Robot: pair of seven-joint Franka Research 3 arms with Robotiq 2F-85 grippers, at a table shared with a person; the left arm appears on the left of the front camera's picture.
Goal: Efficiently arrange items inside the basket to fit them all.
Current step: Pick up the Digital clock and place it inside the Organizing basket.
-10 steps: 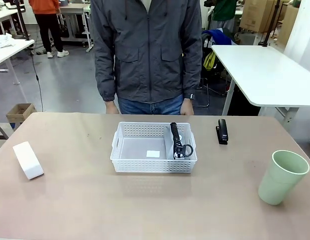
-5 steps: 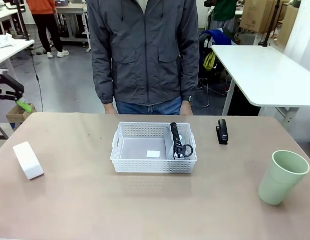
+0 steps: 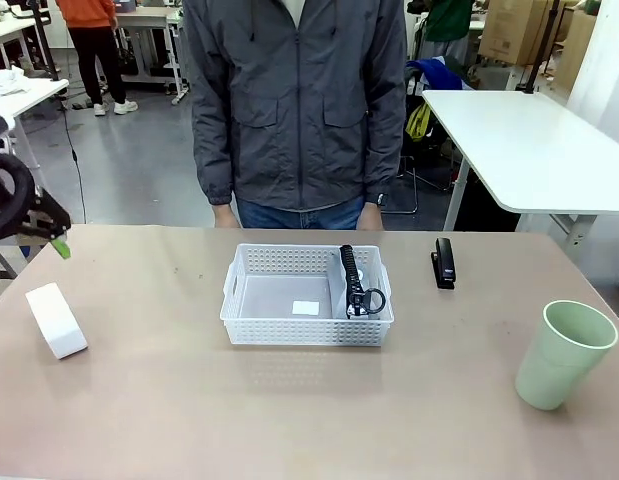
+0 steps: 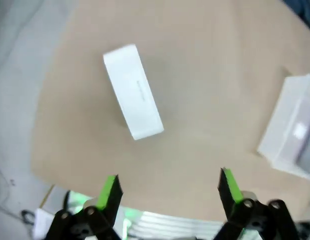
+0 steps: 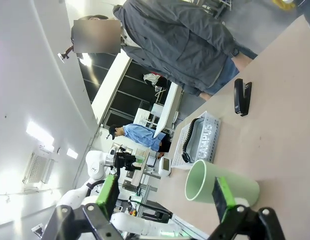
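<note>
The grey pouch (image 3: 351,282) alone sits in the white basket (image 3: 239,300), on edge against its right wall; left out on the tan table (image 3: 289,420) are the white box (image 3: 56,320) near the left edge, the black stapler (image 3: 444,262) just right of the basket and the green cup (image 3: 564,352) upright far right. The left gripper (image 4: 170,187) hangs above the box, the right gripper (image 5: 162,197) faces the cup, both with jaws wide and empty. A person (image 3: 299,100) stands opposite, in a workshop with white tables (image 3: 529,140)

Both the left gripper (image 4: 167,186) and right gripper (image 5: 165,194) are black with bright green pads (image 4: 108,190). The person (image 3: 297,100) wears a grey zip jacket and jeans
</note>
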